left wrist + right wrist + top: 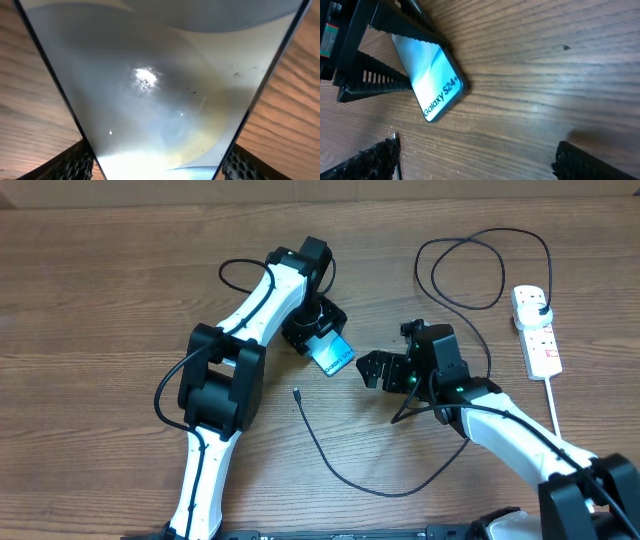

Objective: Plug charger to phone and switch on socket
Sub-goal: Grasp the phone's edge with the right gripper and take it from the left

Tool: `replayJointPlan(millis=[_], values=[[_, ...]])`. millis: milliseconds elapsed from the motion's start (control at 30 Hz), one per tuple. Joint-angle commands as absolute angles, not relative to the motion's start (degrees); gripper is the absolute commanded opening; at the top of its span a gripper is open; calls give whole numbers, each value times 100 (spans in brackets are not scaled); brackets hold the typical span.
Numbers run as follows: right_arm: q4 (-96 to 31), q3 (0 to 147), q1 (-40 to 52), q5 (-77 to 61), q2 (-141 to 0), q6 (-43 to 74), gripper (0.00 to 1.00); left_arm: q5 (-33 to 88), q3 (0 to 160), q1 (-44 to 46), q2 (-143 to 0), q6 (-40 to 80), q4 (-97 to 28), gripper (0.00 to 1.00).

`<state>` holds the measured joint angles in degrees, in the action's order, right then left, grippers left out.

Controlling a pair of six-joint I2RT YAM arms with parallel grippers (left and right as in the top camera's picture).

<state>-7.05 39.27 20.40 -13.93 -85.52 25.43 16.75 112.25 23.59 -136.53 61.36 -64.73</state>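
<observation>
Phone (335, 353) clamped at one end in left gripper (322, 338), free end facing wide-open, empty right gripper (373, 370); presumably held out for it to take. Loose charger tip (297, 393) on table (120, 280) nearby. Socket (540, 340) well apart, far right.

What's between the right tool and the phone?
Nothing: bare table separates the right tool from the phone, shown overhead and in the right wrist view.
</observation>
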Motion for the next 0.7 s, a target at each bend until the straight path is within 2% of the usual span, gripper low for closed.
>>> replayJointPlan(millis=[0, 467, 667], values=[[-462, 4053, 2069, -1538, -8665, 2495, 100, 2130, 11539, 2362, -13745, 5916, -6464, 4], [401, 4053, 2222, -1809, -9120, 2355, 100, 2902, 11756, 2355, -13703, 5870, -6379, 4], [1031, 4053, 2390, -1459, -9511, 2711, 95, 3315, 11924, 2355, -13701, 5870, -6324, 4]])
